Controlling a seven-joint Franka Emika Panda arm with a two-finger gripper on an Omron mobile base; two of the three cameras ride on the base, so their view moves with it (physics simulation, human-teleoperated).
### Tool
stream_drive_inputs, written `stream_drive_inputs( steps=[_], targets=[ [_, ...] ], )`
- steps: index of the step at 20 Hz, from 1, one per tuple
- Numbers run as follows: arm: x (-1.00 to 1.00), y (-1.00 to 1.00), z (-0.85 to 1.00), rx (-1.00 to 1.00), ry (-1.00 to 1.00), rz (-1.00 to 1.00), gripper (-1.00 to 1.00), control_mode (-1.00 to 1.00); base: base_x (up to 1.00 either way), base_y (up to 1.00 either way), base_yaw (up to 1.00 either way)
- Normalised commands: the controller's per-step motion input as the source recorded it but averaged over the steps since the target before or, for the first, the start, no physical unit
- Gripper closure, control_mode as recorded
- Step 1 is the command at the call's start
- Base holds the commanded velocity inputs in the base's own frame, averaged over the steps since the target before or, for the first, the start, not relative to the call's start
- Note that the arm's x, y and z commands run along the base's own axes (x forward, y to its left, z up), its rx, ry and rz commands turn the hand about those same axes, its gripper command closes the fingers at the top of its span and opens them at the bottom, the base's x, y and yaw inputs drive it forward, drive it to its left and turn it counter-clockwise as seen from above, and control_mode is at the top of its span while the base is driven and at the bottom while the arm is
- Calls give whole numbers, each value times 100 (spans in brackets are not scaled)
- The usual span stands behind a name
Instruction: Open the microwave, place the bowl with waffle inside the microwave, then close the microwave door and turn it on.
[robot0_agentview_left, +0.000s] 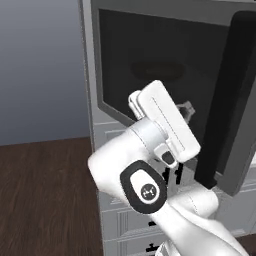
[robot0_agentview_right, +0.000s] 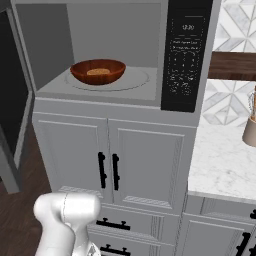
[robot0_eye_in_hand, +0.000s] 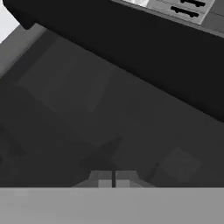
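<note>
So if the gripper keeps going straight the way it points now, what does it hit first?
Most likely the dark glass of the microwave door. The shut gripper faces it squarely, though depth is hard to judge.

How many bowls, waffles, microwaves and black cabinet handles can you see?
Bowl: 1
Waffle: 1
Microwave: 1
Black cabinet handles: 6, namely two upright on the doors, two on the drawers below, two at the lower right corner
Total: 9
</note>
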Motion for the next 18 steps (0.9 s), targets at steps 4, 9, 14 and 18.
stream_drive_inputs(
  steps=[4, 9, 14, 18],
  targets=[
    [40, -84, 43, 30, 29, 30, 100, -100, 0, 0, 0],
    [72, -83, 2, 18, 27, 35, 100, -100, 0, 0, 0],
    [93, -85, 0, 16, 22, 35, 100, -100, 0, 0, 0],
    [100, -89, 0, 19, 16, 33, 100, -100, 0, 0, 0]
  ],
)
